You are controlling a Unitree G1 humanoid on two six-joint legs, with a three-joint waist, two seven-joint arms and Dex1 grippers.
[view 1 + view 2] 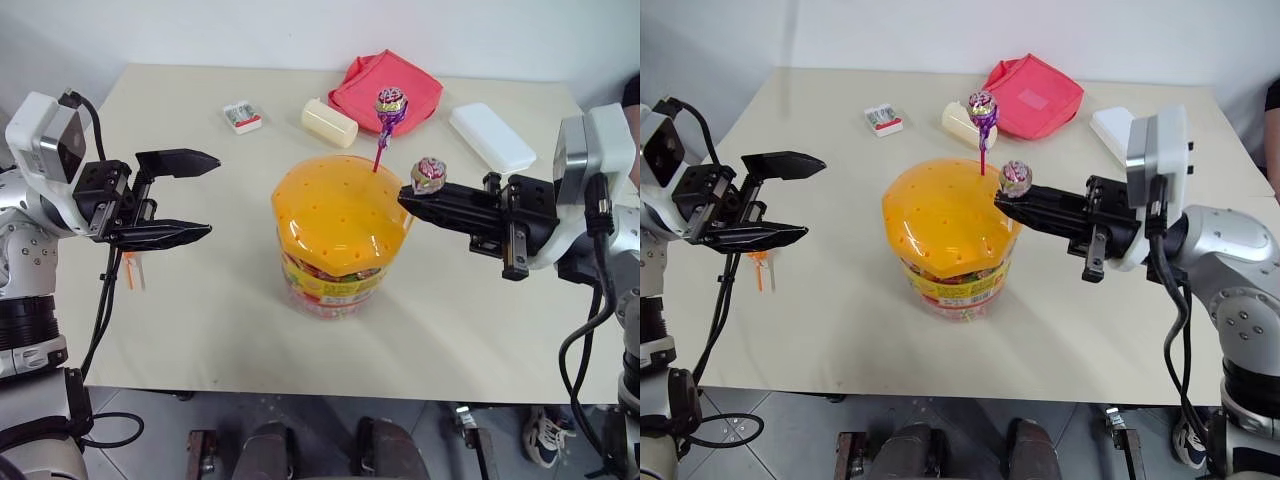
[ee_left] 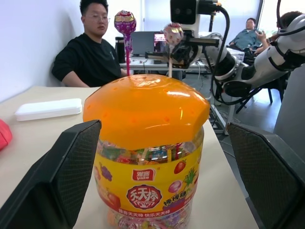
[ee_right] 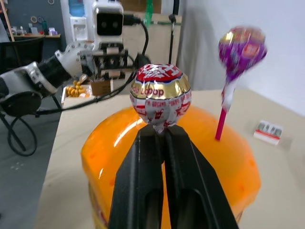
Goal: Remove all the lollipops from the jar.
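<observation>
On my screens the large clear plastic jar (image 1: pixel 335 255) with the colourful label and the domed, hole-dotted orange lid (image 1: pixel 338 215) stood upright near the middle of the beige worktop (image 1: pixel 220 320). Through its clear wall I could see a mass of wrapped sweets inside. Two foil-wrapped lollipops were at the lid: a purple-wrapped lollipop on a pink stick (image 1: pixel 390 105) stood planted in a hole at the far edge of the dome, tilted slightly, and a red-and-gold wrapped lollipop (image 1: pixel 428 174) sat just beside it, nearer my right arm.

My right claw (image 1: pixel 410 197) was closed together on that red-and-gold lollipop, pinching it just under the head; the right wrist view showed both fingers pressed tight at the wrapper's neck. I could not tell whether its stick was out of the lid. My left claw (image 1: pixel 208 196) hung well apart from the jar on its other side, fingers spread wide and holding nothing.

Behind the jar lay a red fabric pouch (image 1: pixel 400 85), a pale cream cylinder, a small red-and-white packet (image 1: pixel 242 116) and a white oblong box (image 1: pixel 492 136). A small orange item (image 1: pixel 132 270) lay under the left arm. The left wrist view showed people sitting beyond the worktop.
</observation>
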